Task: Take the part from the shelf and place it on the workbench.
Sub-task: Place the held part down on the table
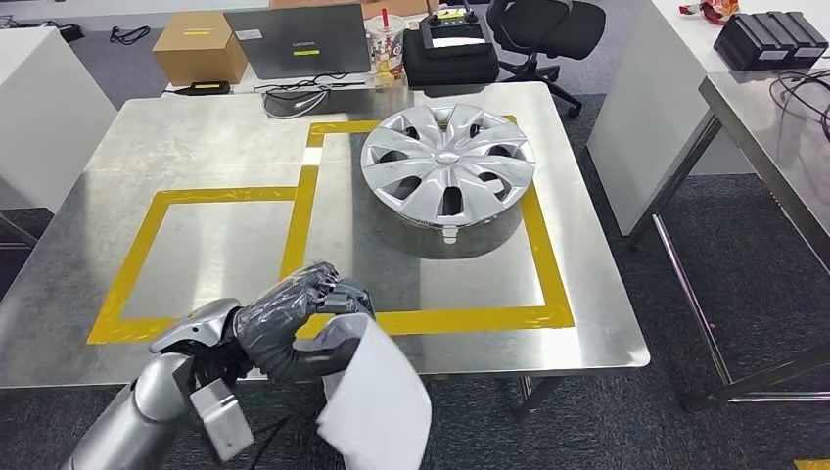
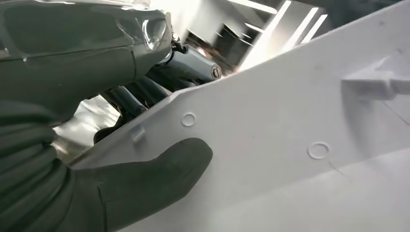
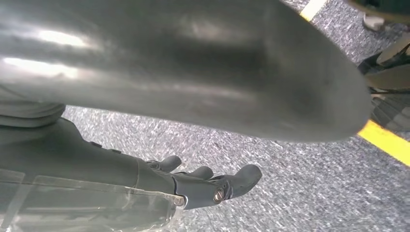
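A flat white moulded plastic part (image 1: 377, 401) is held by the left hand (image 1: 294, 323) at the near edge of the stainless-steel bench (image 1: 196, 147), hanging just below and in front of that edge. In the left wrist view the thick grey thumb (image 2: 154, 174) is pressed against the part's face, with the dark fingers (image 2: 145, 92) closed over its far side. A silver plastic hubcap (image 1: 448, 162) lies inside the yellow tape outline (image 1: 543, 284). The right hand (image 3: 212, 186) is seen above grey carpet (image 3: 300, 193), its fingers loosely extended and nothing held.
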You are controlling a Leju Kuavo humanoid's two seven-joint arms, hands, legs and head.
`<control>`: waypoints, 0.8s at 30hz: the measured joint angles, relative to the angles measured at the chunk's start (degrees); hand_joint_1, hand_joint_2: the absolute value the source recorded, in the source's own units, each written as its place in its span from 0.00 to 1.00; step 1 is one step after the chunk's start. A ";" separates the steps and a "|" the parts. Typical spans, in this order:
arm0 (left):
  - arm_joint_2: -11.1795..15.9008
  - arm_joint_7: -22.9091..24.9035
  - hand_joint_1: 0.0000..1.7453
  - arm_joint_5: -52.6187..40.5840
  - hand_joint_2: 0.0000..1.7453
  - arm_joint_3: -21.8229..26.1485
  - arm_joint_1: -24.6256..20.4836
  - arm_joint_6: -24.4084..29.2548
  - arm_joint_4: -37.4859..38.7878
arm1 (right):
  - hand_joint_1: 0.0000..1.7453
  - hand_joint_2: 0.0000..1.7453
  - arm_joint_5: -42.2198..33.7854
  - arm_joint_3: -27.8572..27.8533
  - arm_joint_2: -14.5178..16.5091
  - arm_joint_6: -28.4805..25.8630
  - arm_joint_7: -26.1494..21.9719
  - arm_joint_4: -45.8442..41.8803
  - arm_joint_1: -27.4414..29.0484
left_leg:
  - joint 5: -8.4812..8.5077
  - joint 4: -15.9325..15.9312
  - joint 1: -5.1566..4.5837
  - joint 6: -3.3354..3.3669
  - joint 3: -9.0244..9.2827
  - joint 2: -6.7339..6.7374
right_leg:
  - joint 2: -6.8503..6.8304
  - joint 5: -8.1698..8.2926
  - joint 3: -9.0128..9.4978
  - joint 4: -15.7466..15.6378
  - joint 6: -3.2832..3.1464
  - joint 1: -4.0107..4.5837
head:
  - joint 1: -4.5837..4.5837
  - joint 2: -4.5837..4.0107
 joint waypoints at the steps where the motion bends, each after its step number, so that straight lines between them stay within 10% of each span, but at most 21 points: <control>1: 0.39 0.27 1.00 -2.28 1.00 0.35 -0.86 0.65 0.73 | 0.00 0.00 0.07 0.30 0.11 -0.02 -0.04 -0.01 -0.14 | 2.13 -4.28 -0.10 0.47 2.07 0.01 | 0.06 -0.01 0.10 -0.02 0.00 0.08 | -0.02 0.00; 4: 1.59 0.34 1.00 -6.50 1.00 0.76 -3.76 1.99 3.44 | 0.00 0.00 0.08 0.74 0.50 0.01 -0.16 -0.05 -0.32 | 4.59 -12.78 -0.63 1.58 6.16 0.14 | 0.05 -0.08 -0.04 0.00 0.31 0.46 | -0.07 0.00; 8: 2.77 1.39 1.00 -12.07 1.00 0.48 -7.81 3.84 7.89 | 0.00 0.00 -0.15 0.95 0.79 0.16 -0.73 -0.06 -0.69 | 5.17 -14.44 -0.61 2.37 7.19 0.22 | -0.15 -0.53 -0.56 0.76 1.17 0.55 | -0.01 0.00; 13: 3.02 4.30 1.00 -19.48 1.00 -0.62 -12.15 5.88 12.93 | 0.00 0.00 -0.16 1.14 0.84 0.16 -1.13 -0.05 -0.84 | 5.65 -15.26 -0.50 2.94 7.61 0.26 | -0.19 -5.77 -8.42 15.60 1.10 0.47 | 0.21 0.00; 17: 3.02 7.24 1.00 -28.02 1.00 -1.73 -16.48 7.22 17.85 | 0.00 0.00 -0.13 1.16 0.80 0.38 -1.14 -0.06 -0.91 | 5.21 -14.65 -0.60 2.38 7.55 0.02 | -0.28 -0.49 -3.62 4.59 2.61 0.30 | 0.25 0.00; 19: 2.97 8.50 1.00 -31.71 1.00 -2.25 -18.96 7.47 20.75 | 0.00 0.00 -0.08 1.17 0.77 0.48 -1.15 -0.06 -1.00 | 4.84 -14.15 -0.81 1.82 7.37 -0.02 | -0.23 1.19 -1.36 -0.06 1.97 0.44 | 0.17 0.00; 24: 2.69 11.89 1.00 -40.78 1.00 -3.34 -24.07 9.04 29.14 | 0.00 0.00 0.40 1.17 0.84 0.82 -1.10 -0.07 -1.26 | 2.93 -11.30 -0.57 0.54 5.93 0.03 | -0.10 1.52 -1.13 -0.50 0.10 0.09 | -0.14 0.00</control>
